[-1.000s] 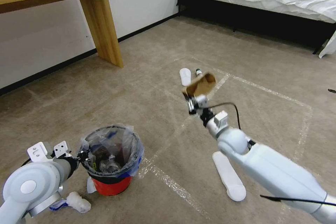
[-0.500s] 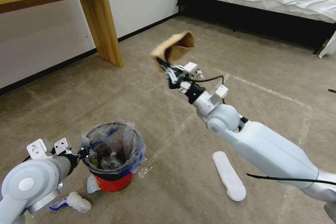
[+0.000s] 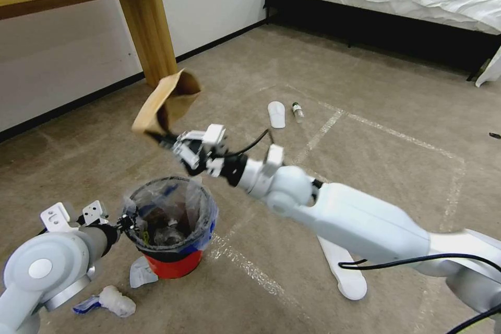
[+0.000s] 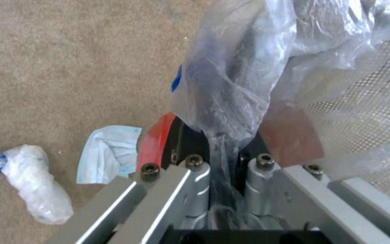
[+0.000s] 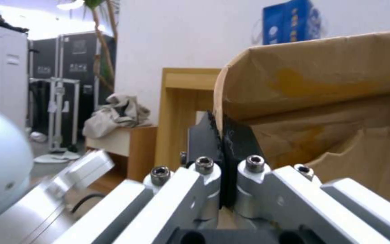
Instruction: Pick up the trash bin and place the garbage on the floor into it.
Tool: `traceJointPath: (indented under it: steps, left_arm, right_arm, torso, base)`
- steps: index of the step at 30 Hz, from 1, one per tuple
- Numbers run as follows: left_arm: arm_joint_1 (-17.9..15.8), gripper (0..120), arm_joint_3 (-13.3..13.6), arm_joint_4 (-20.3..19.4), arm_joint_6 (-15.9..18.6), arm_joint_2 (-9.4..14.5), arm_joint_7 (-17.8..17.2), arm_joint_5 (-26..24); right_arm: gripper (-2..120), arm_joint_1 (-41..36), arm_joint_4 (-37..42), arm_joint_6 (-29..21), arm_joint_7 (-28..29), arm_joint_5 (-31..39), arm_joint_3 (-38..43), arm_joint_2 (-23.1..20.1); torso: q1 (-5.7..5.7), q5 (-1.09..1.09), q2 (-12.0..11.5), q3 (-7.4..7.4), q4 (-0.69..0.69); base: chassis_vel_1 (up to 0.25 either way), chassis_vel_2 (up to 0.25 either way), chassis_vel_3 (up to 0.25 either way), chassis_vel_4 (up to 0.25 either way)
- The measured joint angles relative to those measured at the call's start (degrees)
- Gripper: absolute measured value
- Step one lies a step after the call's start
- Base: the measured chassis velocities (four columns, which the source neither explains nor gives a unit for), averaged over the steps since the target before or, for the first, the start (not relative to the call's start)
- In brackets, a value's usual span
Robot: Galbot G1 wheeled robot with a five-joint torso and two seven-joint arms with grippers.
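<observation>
On the beige carpet (image 3: 365,156), the left gripper (image 3: 125,224) pinches the trash bin (image 3: 169,229) rim at 9 o'clock. The right gripper (image 3: 162,138), jaws clamped on the brown paper bag (image 3: 167,102), hovers at the bin's 12 o'clock; dropping it in looks next, calling for a release over the opening.

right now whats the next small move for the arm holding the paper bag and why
Probably carry it a little nearer and lower. The right gripper is shut on the brown paper bag, which hangs above and just beyond the trash bin; the left gripper pinches the bin's rim.
</observation>
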Motion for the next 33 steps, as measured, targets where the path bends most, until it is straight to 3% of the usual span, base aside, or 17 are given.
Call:
traceJointPath:
  steps: [10, 15, 33]
  left_arm:
    - [-0.26, 4, -0.92, -0.27, -0.32, 1.03, -0.25, -1.12]
    - [0.11, 4, -0.83, -0.19, -0.23, 0.53, -0.3, -0.96]
    - [-0.11, 4, -0.25, 0.13, -0.15, -0.57, -0.33, -0.21]
  right_arm:
    - [0, -3.77, -4.18, 1.47, -1.04, -3.74, -3.71, 0.16]
    - [0, -7.84, -4.09, 2.24, -1.42, -6.23, -2.01, -4.78]
    - [0, -6.37, -0.68, 1.63, -1.09, -6.83, -4.4, -7.64]
  torso:
    - [0.0, 0.01, 0.0, 0.0, 0.0]
    - [0.0, 0.02, 0.0, 0.0, -0.01]
    - [0.0, 0.01, 0.0, 0.0, 0.0]
  base:
    - [0.0, 0.0, 0.0, 0.0]
    - [0.0, 0.0, 0.0, 0.0]
    - [0.0, 0.0, 0.0, 0.0]
